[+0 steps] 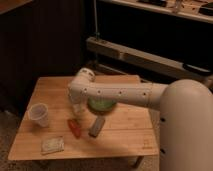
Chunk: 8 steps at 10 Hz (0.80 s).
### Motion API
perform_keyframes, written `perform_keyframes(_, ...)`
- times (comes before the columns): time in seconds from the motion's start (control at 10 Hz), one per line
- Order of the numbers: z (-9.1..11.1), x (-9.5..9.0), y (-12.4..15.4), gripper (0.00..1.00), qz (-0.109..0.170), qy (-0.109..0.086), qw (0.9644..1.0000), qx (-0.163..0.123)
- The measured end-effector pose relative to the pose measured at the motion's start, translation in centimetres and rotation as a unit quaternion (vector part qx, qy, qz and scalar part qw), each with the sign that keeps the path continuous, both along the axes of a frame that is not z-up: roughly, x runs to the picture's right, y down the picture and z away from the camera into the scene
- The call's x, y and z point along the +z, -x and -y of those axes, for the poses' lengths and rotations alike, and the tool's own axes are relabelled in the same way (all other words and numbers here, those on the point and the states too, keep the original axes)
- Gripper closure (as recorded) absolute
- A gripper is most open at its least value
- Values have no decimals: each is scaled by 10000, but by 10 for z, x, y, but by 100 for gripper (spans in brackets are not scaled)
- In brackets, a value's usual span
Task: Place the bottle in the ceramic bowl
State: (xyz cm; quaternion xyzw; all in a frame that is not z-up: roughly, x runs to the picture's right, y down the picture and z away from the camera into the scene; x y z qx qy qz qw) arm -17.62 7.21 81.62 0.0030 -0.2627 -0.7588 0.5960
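Observation:
The green ceramic bowl (pixel 102 105) sits near the middle of the wooden table (pixel 125 135). My white arm crosses in front of it and hides its upper part. The arm reaches in from the right and bends down at the left end. My gripper (pixel 77 111) hangs just left of the bowl, low over the table. A pale shape sits at the gripper. I cannot tell whether it is the bottle or part of the gripper. No bottle shows elsewhere on the table.
A clear plastic cup (pixel 39 114) stands at the left of the table. A red object (pixel 74 128) and a grey oblong object (pixel 96 126) lie in front of the bowl. A white packet (pixel 52 145) lies near the front left edge. Dark shelving stands behind.

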Motion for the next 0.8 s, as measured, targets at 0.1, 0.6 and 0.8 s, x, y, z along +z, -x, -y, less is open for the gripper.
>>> perform_keyframes(0.1,-1,0,0,95,2,6,10000,-9)
perform_keyframes(0.6,11,-8,-6,95,52,-130,9998,135)
perform_keyframes(0.8,15,-11,-4,95,53,-190,9997,165)
